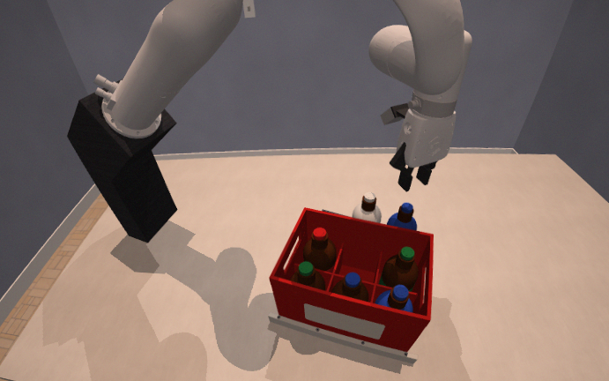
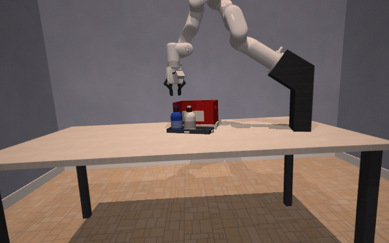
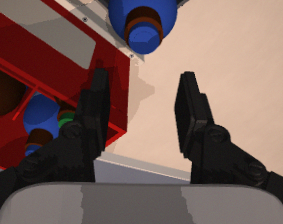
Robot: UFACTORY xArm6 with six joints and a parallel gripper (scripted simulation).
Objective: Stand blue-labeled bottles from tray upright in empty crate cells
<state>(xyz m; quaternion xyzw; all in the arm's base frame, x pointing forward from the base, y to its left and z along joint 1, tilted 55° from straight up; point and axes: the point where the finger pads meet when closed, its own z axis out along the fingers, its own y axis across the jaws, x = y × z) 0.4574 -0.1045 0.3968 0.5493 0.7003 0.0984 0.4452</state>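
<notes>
A blue-labeled bottle [image 1: 402,217] stands upright on the dark tray [image 2: 190,130] behind the red crate [image 1: 353,280]; it also shows in the exterior view [image 2: 176,117] and the wrist view [image 3: 142,8]. A white-labeled bottle [image 1: 367,208] stands beside it on the tray. The crate holds several bottles, among them a blue-labeled one [image 1: 395,299] in the front right cell; the back middle cell [image 1: 360,249] is empty. My gripper [image 1: 412,177] is open and empty, hanging above the tray's blue-labeled bottle and apart from it.
The arm's black base block [image 1: 123,170] stands at the back left of the table. The crate's far wall rises between the tray and the cells. A grey plate [image 1: 339,339] sticks out under the crate's front.
</notes>
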